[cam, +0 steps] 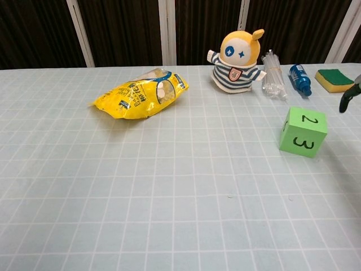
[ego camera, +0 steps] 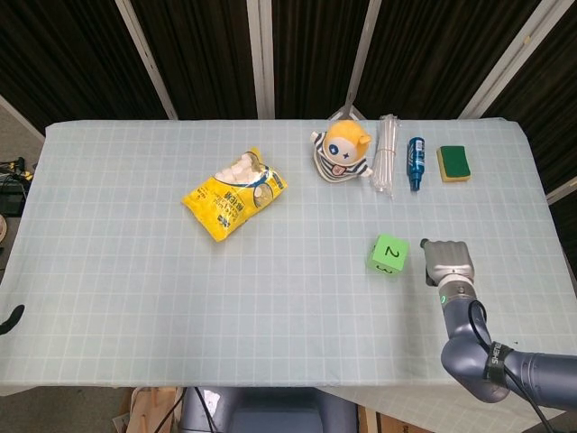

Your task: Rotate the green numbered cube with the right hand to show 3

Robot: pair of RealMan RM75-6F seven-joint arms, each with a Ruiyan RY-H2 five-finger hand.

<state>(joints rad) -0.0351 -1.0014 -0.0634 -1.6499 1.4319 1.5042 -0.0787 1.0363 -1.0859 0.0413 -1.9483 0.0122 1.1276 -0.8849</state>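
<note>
— While the cube point(ego camera: 389, 253) sits right of centre, 2 on top, 3 on its near face, what's the right hand point(ego camera: 448, 262) doing?
— Just beside it, apart, holding nothing; whether its fingers are spread, I cannot tell.

A green numbered cube point(ego camera: 388, 254) is seen resting on the pale gridded counter point(ego camera: 135, 271), its top face showing 2. The grey right hand point(ego camera: 448, 262) is seen just to its right, apart from it, knuckles up. A yellow snack bag point(ego camera: 233, 200) lies further left; a striped plush toy point(ego camera: 342, 152), clear straws point(ego camera: 386, 153), blue bottle point(ego camera: 416, 162) and green-yellow sponge point(ego camera: 453, 163) line the far side.
</note>
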